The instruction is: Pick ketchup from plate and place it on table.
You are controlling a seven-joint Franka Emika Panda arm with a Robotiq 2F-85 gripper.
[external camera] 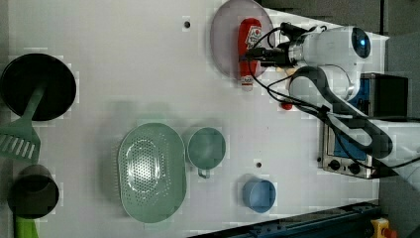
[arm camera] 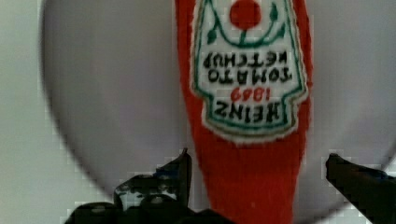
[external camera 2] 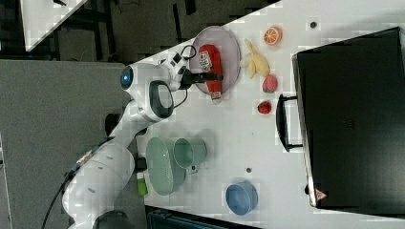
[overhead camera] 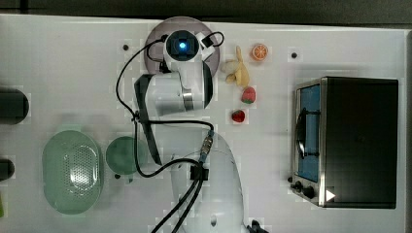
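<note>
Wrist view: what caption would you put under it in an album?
Open jaws straddle the neck of the red ketchup bottle lying on the pale plate, not yet gripping it.

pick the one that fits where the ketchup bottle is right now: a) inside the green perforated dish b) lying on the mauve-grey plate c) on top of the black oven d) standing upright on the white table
b: the ketchup bottle lies flat on the plate, its cap end sticking out past the rim, with the open end effector straddling it.
</note>
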